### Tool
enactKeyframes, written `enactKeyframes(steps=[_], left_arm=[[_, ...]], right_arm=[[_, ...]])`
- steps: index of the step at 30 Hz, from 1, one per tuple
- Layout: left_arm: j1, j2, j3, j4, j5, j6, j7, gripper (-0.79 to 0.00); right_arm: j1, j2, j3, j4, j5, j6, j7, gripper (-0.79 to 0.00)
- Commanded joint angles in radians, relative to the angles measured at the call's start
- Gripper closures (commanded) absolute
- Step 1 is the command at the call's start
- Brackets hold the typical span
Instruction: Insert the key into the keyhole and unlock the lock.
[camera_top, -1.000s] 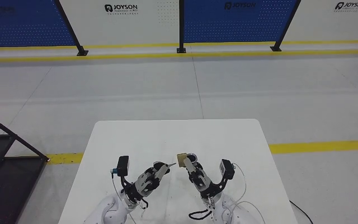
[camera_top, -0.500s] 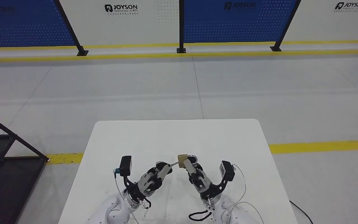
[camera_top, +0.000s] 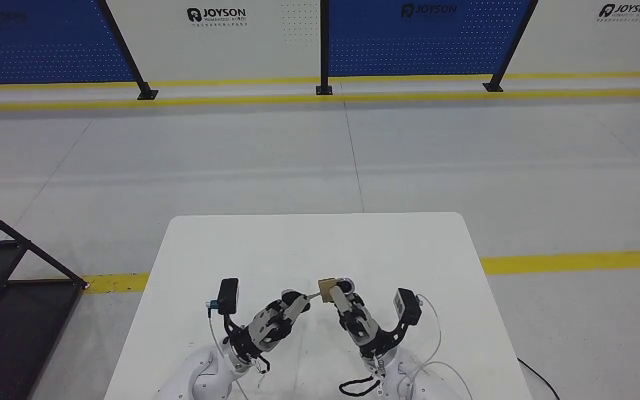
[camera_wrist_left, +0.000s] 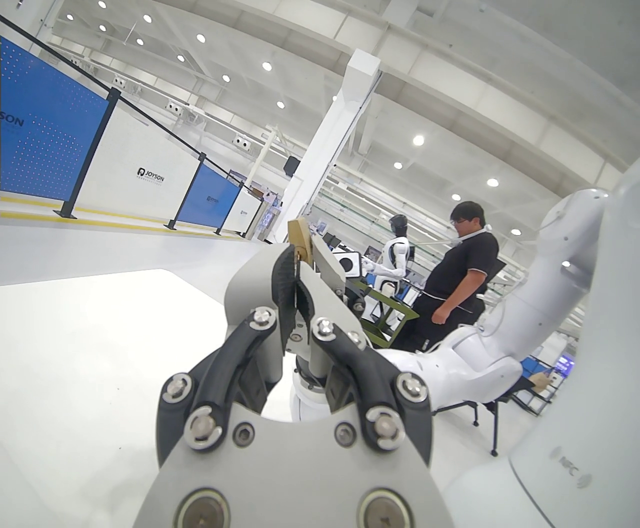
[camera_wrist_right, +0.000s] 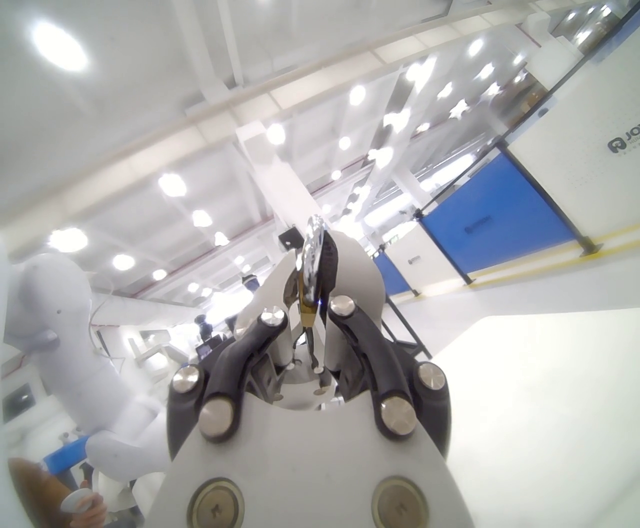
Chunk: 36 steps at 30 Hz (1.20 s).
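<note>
Far side of the room: blue and white barrier panels (camera_top: 420, 35) on black posts stand in a row across the back.
Floor: pale grey floor (camera_top: 350, 160), with yellow lines (camera_top: 300, 98) running along the foot of the panels and another yellow line level with the counter on both sides.
Counter: white counter (camera_top: 310, 245) with rounded corners, its far half bare. Both arms sit at its near edge, around the middle.
Left of the counter: a black frame (camera_top: 30, 260) on the floor, cut off by the picture edge.
Right gripper: the right gripper (camera_top: 343, 297) is raised over the near middle of the counter, tips pointing to the far left. Its fingers are pressed together on the lock.
Left gripper: the left gripper (camera_top: 296, 301) is just left of the right one, tips pointing to the far right toward the lock. Its fingers are pressed together, pinching the key.
Lock: brass lock (camera_top: 326, 288) with a shiny silver shackle, held off the counter between the two grippers.
Key: thin key (camera_top: 311, 294) reaching from the left gripper's tips to the lock's brass body. Whether it sits in the keyhole cannot be told.
</note>
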<state>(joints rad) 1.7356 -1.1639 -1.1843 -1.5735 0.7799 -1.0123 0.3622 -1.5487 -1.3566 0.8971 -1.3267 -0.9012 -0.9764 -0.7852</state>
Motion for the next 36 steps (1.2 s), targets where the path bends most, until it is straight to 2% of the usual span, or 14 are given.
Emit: enactKeyframes(steps=[1,23,24,25,26,28,29,30,31,36], left_arm=[[-0.002,0.000,0.001,0.001,-0.006,0.000,-0.005,0.000],[-0.019,-0.002,0.018,0.003,-0.042,0.016,-0.057,0.000],[-0.019,-0.002,0.019,0.004,-0.042,0.017,-0.057,-0.049],[-0.019,-0.003,0.019,0.005,-0.044,0.018,-0.056,-0.256],[-0.019,-0.003,0.020,0.007,-0.045,0.018,-0.055,-0.351],[-0.019,-0.003,0.018,0.010,-0.045,0.016,-0.055,-0.379],[-0.019,-0.003,0.016,0.011,-0.046,0.014,-0.054,-0.434],[-0.018,-0.003,0.014,0.012,-0.047,0.010,-0.053,-0.379],[-0.016,-0.002,0.011,0.012,-0.047,0.007,-0.051,-0.360],[-0.009,0.000,0.002,0.012,-0.050,0.000,-0.052,-0.339]], right_arm=[[0.000,-0.001,0.001,0.002,-0.002,0.001,0.002,0.000],[-0.003,-0.007,0.006,0.007,-0.046,-0.016,0.034,0.000],[-0.004,-0.007,0.007,0.007,-0.046,-0.015,0.034,0.000],[-0.004,-0.007,0.010,0.007,-0.046,-0.016,0.032,0.000],[-0.005,-0.007,0.012,0.009,-0.043,-0.018,0.029,0.000],[-0.006,-0.006,0.018,0.009,-0.038,-0.022,0.027,0.000],[-0.006,-0.006,0.020,0.009,-0.036,-0.024,0.027,0.000],[-0.008,-0.005,0.023,0.010,-0.033,-0.027,0.027,0.000],[-0.008,-0.005,0.026,0.010,-0.031,-0.030,0.026,0.000],[-0.012,-0.003,0.040,0.006,-0.024,-0.036,0.028,0.000]])
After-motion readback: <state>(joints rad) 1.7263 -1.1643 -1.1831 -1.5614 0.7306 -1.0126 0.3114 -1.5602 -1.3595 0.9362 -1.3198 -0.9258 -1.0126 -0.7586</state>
